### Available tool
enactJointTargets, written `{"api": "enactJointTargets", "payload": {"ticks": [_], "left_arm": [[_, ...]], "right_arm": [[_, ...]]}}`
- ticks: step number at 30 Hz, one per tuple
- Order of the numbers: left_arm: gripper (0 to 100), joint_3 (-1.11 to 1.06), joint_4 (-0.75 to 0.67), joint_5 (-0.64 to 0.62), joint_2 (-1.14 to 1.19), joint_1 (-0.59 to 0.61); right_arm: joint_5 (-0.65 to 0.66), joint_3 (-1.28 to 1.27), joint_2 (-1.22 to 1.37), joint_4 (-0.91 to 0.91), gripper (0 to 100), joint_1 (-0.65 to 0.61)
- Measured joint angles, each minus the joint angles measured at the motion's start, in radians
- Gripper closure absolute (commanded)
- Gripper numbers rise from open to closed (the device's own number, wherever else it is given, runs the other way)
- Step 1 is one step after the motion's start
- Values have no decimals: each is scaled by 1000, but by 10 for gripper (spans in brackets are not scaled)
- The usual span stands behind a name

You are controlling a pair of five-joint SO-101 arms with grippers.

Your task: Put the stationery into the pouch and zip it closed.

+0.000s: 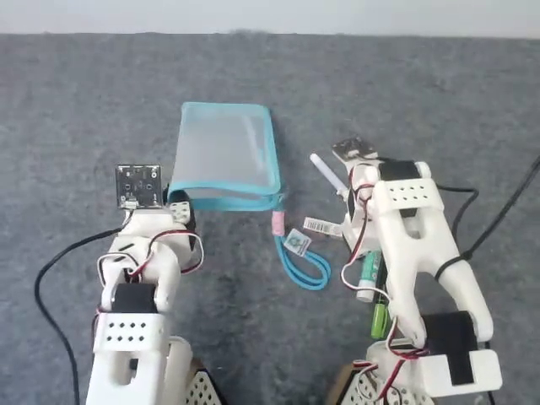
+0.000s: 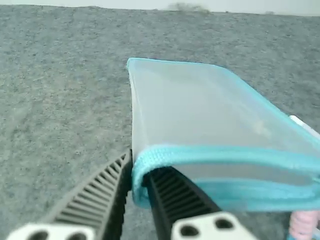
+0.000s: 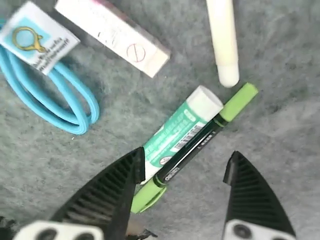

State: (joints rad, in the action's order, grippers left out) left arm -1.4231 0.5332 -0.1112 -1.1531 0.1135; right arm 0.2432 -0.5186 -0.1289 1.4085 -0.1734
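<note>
A translucent pouch (image 1: 224,156) with teal trim lies at the table's middle, its zipper mouth toward the arms. My left gripper (image 2: 137,187) is shut on the teal edge at the pouch's (image 2: 210,120) near left corner. My right gripper (image 3: 182,175) hangs open just above a green-and-white glue stick (image 3: 180,130) and a green pen (image 3: 200,137), which lie side by side between its jaws. In the high view, the glue stick (image 1: 369,274) and green pen (image 1: 380,316) show partly under the right arm (image 1: 405,228).
A white pen (image 1: 327,173) and a small white box (image 1: 325,226) lie right of the pouch. A teal strap loop (image 1: 304,261) with a paper tag (image 1: 297,242) trails from the pouch's pink zipper pull (image 1: 277,223). Grey felt covers the table.
</note>
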Motion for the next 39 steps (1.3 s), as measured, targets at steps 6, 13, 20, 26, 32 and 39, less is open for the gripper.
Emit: {"api": "enactJointTargets", "payload": {"ticks": [6,13,20,26,32,39], "left_arm": [[988,0,0,0,0,5],[988,0,0,-2,0,5],[988,0,0,-2,0,5],[988,0,0,-2,0,5],[988,0,0,-2,0,5],[988,0,0,-2,0,5]], "right_arm": [[-25,-84,0,-44,753,0],[-31,-180,0,-152,754,31],[-32,-282,0,-269,966,115],[-32,-322,-8,-354,986,117],[-32,-302,-6,-390,987,117],[-31,26,94,-290,987,106]]}}
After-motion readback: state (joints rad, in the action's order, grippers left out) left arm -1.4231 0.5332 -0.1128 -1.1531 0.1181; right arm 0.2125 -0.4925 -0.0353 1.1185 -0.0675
